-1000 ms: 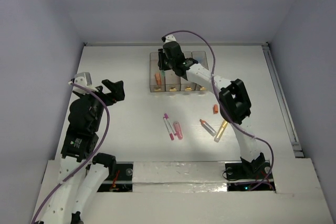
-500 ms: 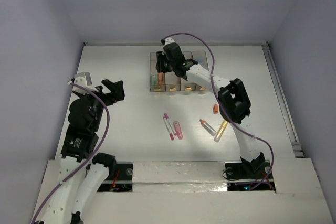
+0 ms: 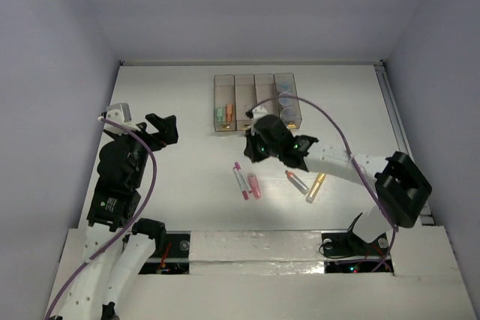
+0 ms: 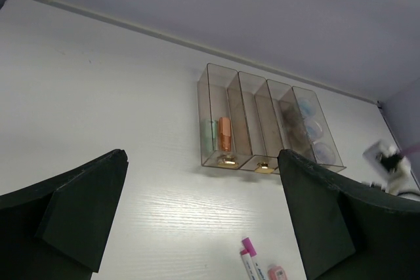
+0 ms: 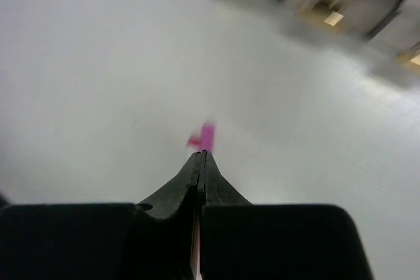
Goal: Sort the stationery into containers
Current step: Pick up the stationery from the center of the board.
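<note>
four joined bins sit at twelve o'clock on the table. the leftmost bin holds a green stick and an orange stick; the rightmost holds jars with bluish lids. right gripper, its fingers pressed together, hangs at six o'clock of the bins and at twelve o'clock of the white-magenta stick. a pink stick lies just beside that one. toward three o'clock lie a pink-capped stick and a gold stick. left gripper, at nine o'clock, stands spread wide, well apart from everything.
</note>
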### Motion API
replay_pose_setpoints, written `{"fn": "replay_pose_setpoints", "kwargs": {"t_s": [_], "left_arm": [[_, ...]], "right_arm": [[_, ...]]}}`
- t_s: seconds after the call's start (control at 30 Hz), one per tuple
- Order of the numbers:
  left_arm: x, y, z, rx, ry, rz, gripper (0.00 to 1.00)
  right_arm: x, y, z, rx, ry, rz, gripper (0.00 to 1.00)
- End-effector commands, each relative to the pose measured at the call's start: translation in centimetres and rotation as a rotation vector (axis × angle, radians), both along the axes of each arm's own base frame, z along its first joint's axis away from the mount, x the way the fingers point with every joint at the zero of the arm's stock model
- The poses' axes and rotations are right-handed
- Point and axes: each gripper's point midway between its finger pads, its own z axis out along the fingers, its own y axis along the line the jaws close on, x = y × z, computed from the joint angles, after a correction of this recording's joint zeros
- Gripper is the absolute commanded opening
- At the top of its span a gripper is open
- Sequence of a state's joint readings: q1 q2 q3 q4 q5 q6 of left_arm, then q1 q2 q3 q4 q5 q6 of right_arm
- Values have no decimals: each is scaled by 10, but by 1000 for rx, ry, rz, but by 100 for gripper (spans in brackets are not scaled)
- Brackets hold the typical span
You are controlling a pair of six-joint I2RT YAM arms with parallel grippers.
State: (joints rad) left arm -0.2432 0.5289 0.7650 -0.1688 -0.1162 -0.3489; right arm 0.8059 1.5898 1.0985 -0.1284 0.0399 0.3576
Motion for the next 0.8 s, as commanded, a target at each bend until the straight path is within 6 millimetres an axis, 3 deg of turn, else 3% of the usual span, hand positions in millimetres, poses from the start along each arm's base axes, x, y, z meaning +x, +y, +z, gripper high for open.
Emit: {"fn": "replay_pose_setpoints", "kwargs": {"t_s": [0.0,0.1,0.27,0.5,0.77], "left_arm": [[2,-3,8,1,-35,-11,99],[3,-4,6,2,-31,-16,99],[3,-5,7,-1,-35,-21,99],[3,-5,6,0,-32,-22,99],[4,-4,6,0,-29,-21,99]], "right_arm": [[-60,-4,-33,-71,85,39,0],[-85,-16,-53,-121,130,21,0],[-93,-20,-66,-196,138,6,0],[-80,-17,-77,-286,117,4,38],[-78,-11,-94,-326,141,29,48]]}}
